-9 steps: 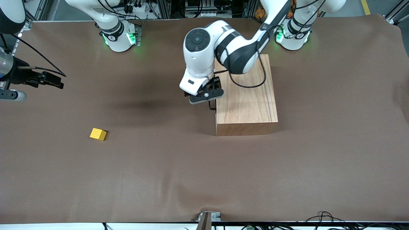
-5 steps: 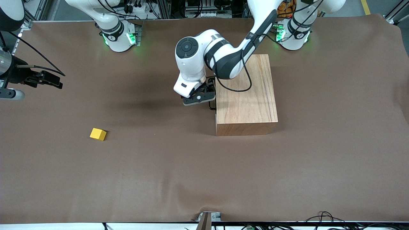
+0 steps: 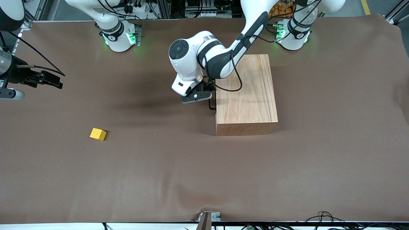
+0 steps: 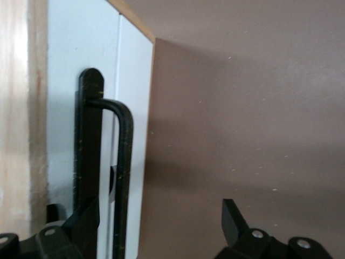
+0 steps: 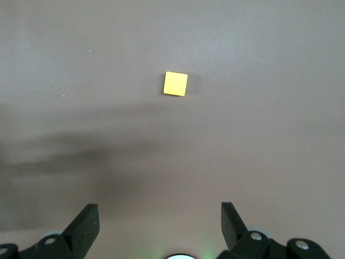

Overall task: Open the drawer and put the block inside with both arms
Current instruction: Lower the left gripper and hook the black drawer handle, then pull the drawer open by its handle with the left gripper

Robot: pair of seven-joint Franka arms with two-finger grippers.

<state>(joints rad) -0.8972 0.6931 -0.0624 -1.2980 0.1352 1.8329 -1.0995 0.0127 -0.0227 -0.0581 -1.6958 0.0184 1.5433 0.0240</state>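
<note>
At the drawer (image 3: 215,95) front, the left end effector (image 4: 156,226) spreads wide around the handle (image 4: 121,178) (drawer shut); next, clamp and pull. Right end effector (image 5: 159,226) waits, parted, high over the block (image 3: 98,134), which lies on the surface (image 3: 204,175).

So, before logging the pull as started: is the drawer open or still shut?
Still shut. The drawer front sits flush with the wooden box, and the left end effector is open around its handle.

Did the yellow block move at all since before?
No. The block sits at the same spot on the table, equally distant from the wooden box.
</note>
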